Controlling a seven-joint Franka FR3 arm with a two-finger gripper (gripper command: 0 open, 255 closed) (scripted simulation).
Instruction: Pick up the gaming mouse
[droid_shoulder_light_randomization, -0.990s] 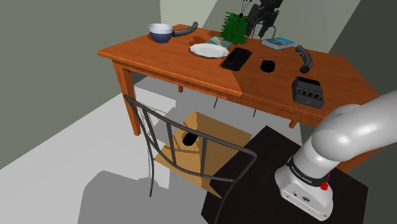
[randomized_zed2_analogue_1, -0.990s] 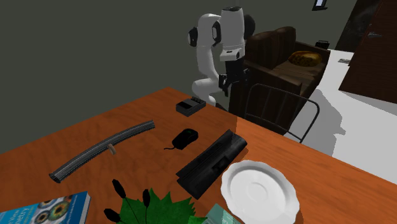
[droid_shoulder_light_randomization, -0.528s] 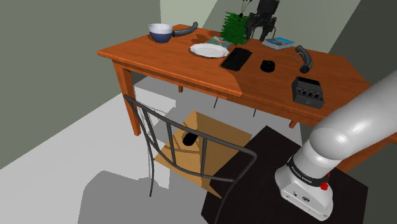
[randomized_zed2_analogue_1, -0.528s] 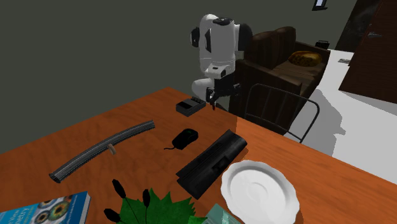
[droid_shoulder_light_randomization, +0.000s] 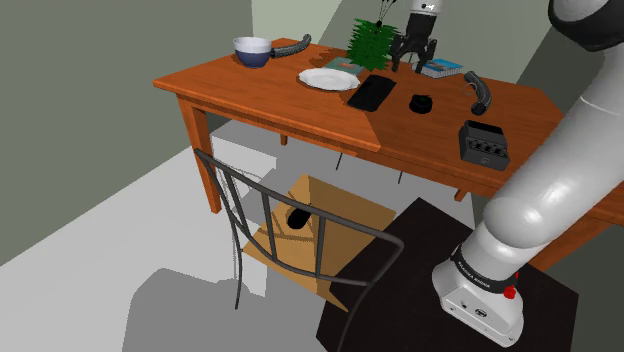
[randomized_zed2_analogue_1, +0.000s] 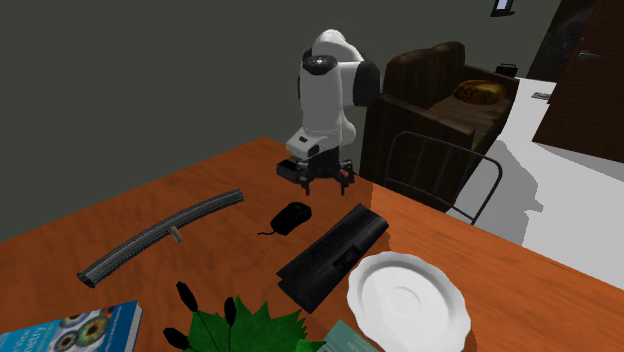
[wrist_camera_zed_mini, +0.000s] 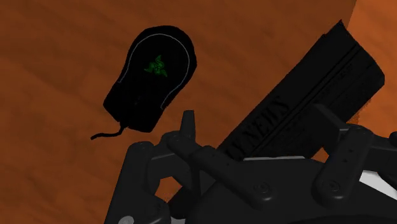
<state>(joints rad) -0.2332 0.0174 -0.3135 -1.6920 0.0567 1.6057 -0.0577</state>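
The gaming mouse is black, with a green logo on its back and a short cable. It lies on the brown wooden table beside a dark folded newspaper. My black gripper hangs open above the table with nothing between its fingers. In the wrist view the mouse lies off to one side of the fingers, and the newspaper lies under them.
A white plate, a bowl, a green plant, a book, a curved black bar and a black box share the table. A wire chair stands in front.
The arm has swung in over the table and the gripper has come down to just above the surface near the mouse. The mouse and the other things have not moved.
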